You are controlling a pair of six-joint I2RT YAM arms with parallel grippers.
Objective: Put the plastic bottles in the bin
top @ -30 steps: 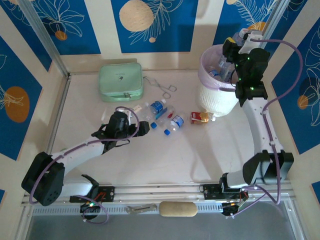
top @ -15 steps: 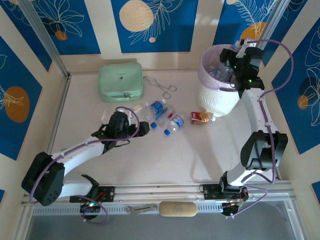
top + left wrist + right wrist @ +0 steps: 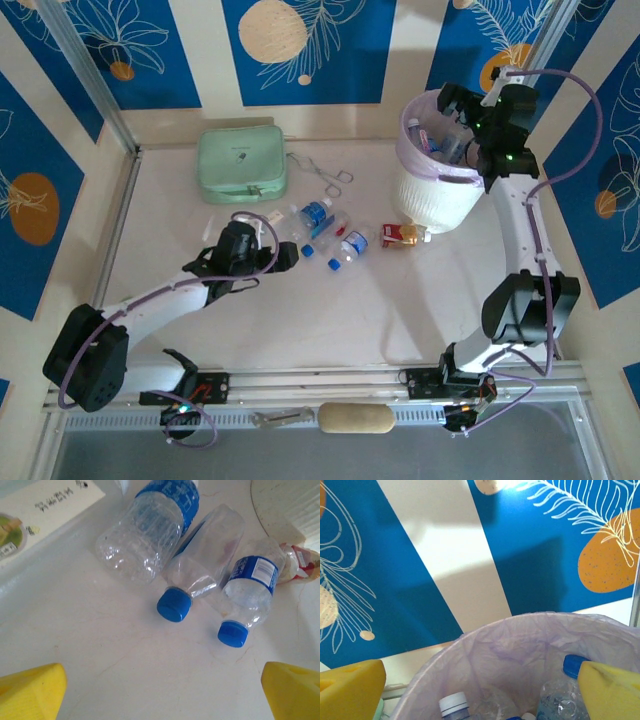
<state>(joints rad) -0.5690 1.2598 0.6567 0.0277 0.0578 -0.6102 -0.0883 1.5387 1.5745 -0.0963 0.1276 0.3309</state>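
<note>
4 bottles lie on the tabletop, all on their sides, 3 of them close together: a big bottle w/ a blue label, a middle bottle w/ a blue cap, & a third bottle w/ a blue label & a blue cap. The big bottle & the middle bottle touch. The third bottle is right next to the middle one. 1 bin, white w/ slats & a pale lilac bag, stands at the far R of the tabletop. More bottles are inside it. In the R wrist view I can count 2, a white-cap bottle & a blue-cap bottle; the rest of the pile is too hidden to count. The 4th bottle, w/ a red label, lies btwn the 3 bottles & the bin, near the bin's foot. 1 green case sits at the back, w/ 1 pair of metal tongs just beside it. There are 2 grippers. The L gripper is low over the tabletop, just L of the 3 bottles. Its yellow fingers are spread wide w/ nothing btwn them. In its own view the 3 bottles lie a bit ahead & do not touch it. The R gripper is up over the bin's mouth. Its fingers are wide apart too & it holds nothing. The bottles in the bin lie right below it.
</note>
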